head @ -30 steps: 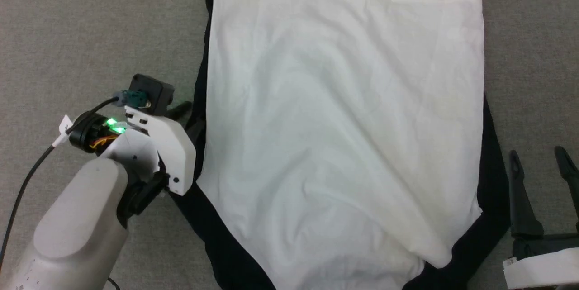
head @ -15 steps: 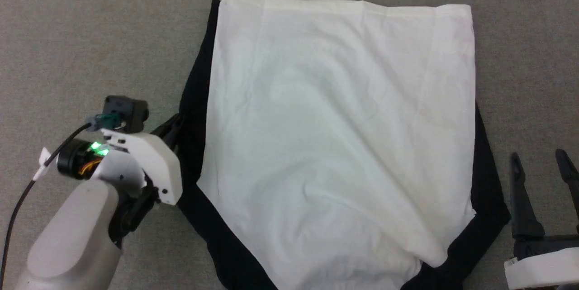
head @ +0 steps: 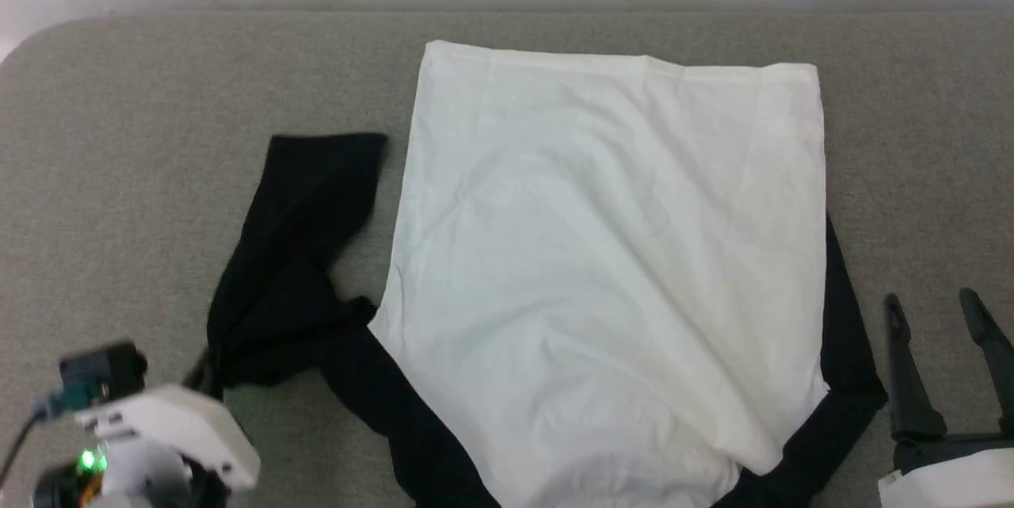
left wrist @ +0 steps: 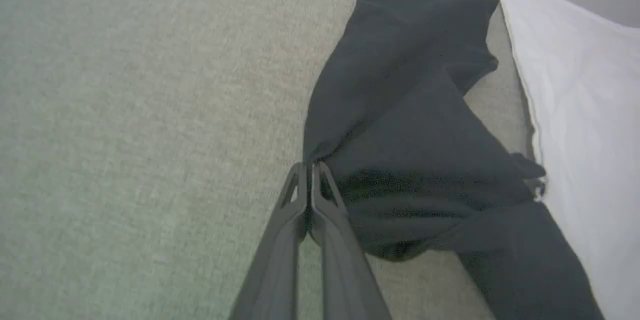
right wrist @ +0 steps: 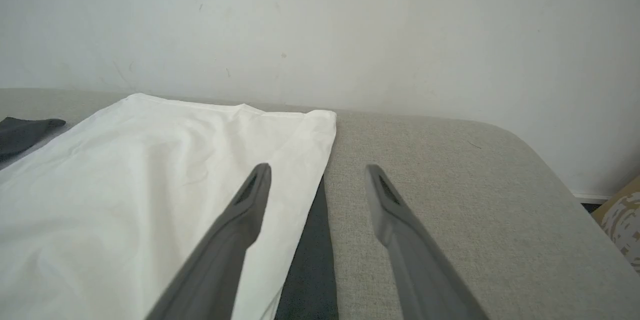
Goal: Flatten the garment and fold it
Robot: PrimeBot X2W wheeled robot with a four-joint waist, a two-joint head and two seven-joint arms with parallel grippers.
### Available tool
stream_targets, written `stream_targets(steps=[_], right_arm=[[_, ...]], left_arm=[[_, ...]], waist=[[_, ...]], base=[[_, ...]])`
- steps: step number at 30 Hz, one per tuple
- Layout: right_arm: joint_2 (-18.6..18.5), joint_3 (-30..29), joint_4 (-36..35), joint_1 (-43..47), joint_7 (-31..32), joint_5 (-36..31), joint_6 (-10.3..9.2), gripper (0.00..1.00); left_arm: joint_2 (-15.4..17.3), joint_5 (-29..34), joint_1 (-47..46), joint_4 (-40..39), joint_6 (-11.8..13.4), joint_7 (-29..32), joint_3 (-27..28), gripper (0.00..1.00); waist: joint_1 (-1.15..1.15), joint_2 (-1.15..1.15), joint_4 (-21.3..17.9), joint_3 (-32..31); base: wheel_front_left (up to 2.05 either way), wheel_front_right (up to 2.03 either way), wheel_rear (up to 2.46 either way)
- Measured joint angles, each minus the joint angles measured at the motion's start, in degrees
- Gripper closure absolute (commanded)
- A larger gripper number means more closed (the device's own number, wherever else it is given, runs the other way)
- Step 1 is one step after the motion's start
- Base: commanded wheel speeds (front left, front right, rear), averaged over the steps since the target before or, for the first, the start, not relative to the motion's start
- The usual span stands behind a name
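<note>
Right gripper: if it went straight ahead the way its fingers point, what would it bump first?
Likely the grey surface just beside the shirt, then the wall beyond. The open right gripper hangs above it, so the exact spot is hard to judge.

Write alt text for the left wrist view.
The left end effector, shut, pinches the edge of a rumpled long black cloth sleeve lying on a grey woven surface. The shirt's white cloth body runs along the view's right side.
</note>
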Motion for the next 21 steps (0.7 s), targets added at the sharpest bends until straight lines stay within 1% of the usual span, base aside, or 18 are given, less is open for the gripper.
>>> stream_targets(steps=[3,6,7,8,10,14,16,19,21], right_arm=[[0.0,-0.5,0.0,0.4,0.0,0.2,0.00,0.00],[0.0,-0.7,0.0,1.1,0.0,0.5,0.00,0.00],[0.0,-0.7,0.0,1.1,0.0,0.5,0.00,0.00],[0.0,-0.6,0.0,1.1,0.1,0.5,0.00,0.00],[0.0,-0.5,0.0,1.1,0.2,0.5,0.00,0.00],[0.0,-0.4,-0.4,1.0,0.5,0.4,0.00,0.00],[0.0,-0.5,-0.7,1.0,0.6,0.1,0.00,0.00],[0.0,-0.3,-1.2,0.9,1.0,-0.1,0.00,0.00],[0.0,0.0,-1.4,0.6,1.0,-0.1,0.00,0.00]], left_arm=[[-1.6,-1.7,5.9,-2.1,0.7,-0.1,0.1,1.00],[-3.0,-2.0,8.6,-3.2,1.0,-0.4,-0.7,1.00],[-3.4,-2.0,8.8,-3.5,1.3,-0.7,-0.8,0.78],[-3.7,-2.0,8.7,-3.8,1.3,-1.1,-0.9,0.00],[-4.4,-2.0,8.3,-4.4,1.4,-2.2,-0.8,0.00],[-3.9,-1.6,5.2,-7.1,1.4,-3.5,0.5,0.00],[-2.4,-0.8,2.0,-8.7,1.4,-3.6,1.4,0.00],[1.0,0.7,-3.1,-10.7,1.2,-2.4,1.9,0.00],[3.0,2.1,-6.3,-10.4,0.1,-0.4,1.1,0.00]], waist=[[0.00,0.00,0.5,-0.5],[0.00,0.00,1.3,-0.6],[0.00,0.00,1.5,-0.7],[0.00,0.00,1.8,-0.7],[0.01,0.00,2.2,-0.7],[0.00,0.00,2.7,-0.2],[0.01,0.00,2.8,0.2],[0.01,0.00,2.8,1.2],[0.01,0.00,2.7,2.0]], base=[[0.00,0.00,0.00],[0.00,0.00,0.00],[0.00,0.00,0.00],[0.00,0.00,0.00],[0.00,0.00,0.00],[0.00,0.00,0.00],[0.00,0.00,0.00],[0.00,0.00,0.00],[0.00,0.00,0.00]])
